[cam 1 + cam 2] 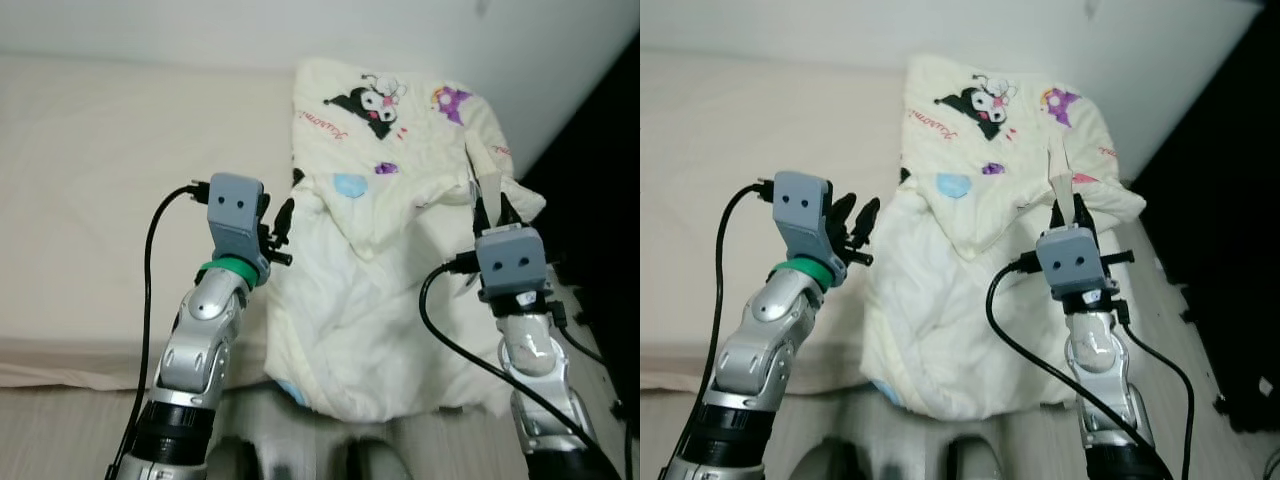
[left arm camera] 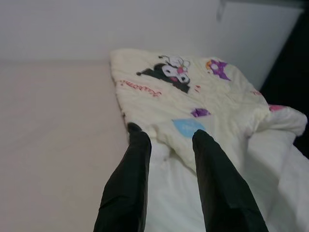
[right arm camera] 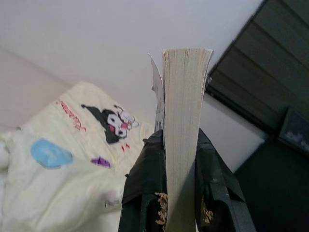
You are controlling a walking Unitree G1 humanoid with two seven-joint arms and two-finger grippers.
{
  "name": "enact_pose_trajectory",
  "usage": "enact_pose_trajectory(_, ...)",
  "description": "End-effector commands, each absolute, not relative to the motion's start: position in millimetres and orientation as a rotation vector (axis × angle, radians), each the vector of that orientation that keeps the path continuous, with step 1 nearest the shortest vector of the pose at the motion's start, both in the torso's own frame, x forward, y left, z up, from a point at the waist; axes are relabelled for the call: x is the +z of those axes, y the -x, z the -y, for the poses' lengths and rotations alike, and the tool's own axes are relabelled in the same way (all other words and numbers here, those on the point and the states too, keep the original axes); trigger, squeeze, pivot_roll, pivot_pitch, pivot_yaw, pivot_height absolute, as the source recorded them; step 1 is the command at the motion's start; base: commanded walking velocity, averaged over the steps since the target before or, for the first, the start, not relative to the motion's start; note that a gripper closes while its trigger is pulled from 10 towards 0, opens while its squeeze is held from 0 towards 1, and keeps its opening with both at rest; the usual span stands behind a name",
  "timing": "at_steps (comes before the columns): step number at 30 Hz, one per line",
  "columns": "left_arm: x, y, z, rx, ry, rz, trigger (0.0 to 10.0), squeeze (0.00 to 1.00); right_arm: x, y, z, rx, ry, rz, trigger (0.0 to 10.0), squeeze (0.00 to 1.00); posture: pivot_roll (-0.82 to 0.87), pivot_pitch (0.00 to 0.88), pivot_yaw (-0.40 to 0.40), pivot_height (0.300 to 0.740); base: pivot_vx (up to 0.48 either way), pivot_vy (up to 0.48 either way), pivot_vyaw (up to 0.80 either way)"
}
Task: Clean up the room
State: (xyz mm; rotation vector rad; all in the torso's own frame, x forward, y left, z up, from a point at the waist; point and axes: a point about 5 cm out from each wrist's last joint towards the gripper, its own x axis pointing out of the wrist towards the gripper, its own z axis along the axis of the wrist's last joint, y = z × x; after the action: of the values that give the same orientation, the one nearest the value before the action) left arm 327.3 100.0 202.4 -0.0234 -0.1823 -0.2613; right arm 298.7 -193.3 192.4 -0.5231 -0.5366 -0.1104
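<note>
Starting at our left, the bed (image 1: 90,190) spreads pale and bare toward nine o'clock. Our left gripper (image 1: 853,228) hangs with its two black fingers (image 2: 128,183) spread apart and nothing between them, just beside the near left edge of the cream cartoon-print quilt (image 1: 380,300), which lies crumpled across the bed and drapes over its near side. From that gripper the quilt runs away toward one o'clock, its long axis heading up to the printed end by the wall (image 1: 300,25).

Further right, our right gripper (image 3: 179,140) is clamped on a book (image 3: 183,121), the page edges standing upright between the fingers and the book's length in line with them. In the head views the book (image 1: 1064,190) rises at twelve o'clock from the wrist, over the quilt's right edge.

We judge the book to be the item being tidied. The dark floor (image 1: 600,200) falls away at three o'clock and open mattress lies far at nine o'clock, so only the right arm can place it; the left is beside the quilt.
</note>
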Motion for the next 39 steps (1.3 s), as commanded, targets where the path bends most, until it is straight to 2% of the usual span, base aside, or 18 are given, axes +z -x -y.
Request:
enact_pose_trajectory(1, 195.3, -327.4, -97.9, -0.261, 0.010, 0.160, 10.0, 0.00, 194.7, -297.1, 197.4, -0.136, 0.510, 0.561, 10.0, 0.00, -0.01, 0.109, -0.028, 0.735, 0.000, 0.000, 0.00)
enact_pose_trajectory(14, 192.1, -328.4, -100.8, -0.251, 0.000, 0.155, 10.0, 0.00, 191.7, -298.9, 199.4, -0.164, 0.459, 0.544, 10.0, 0.00, -0.01, 0.109, -0.025, 0.740, 0.000, 0.000, 0.00)
enact_pose_trajectory(24, 190.4, -329.4, -101.3, -0.254, -0.003, 0.150, 10.0, 0.00, 178.4, -301.6, 200.2, -0.192, 0.316, 0.471, 10.0, 0.00, -0.01, 0.108, -0.013, 0.740, 0.000, 0.000, 0.00)
enact_pose_trajectory(39, 190.6, -329.8, -102.7, -0.253, -0.007, 0.150, 10.0, 0.00, 174.2, -303.7, 195.4, -0.169, 0.268, 0.458, 10.0, 0.00, 0.00, 0.108, -0.010, 0.740, -0.308, 0.000, 0.00)
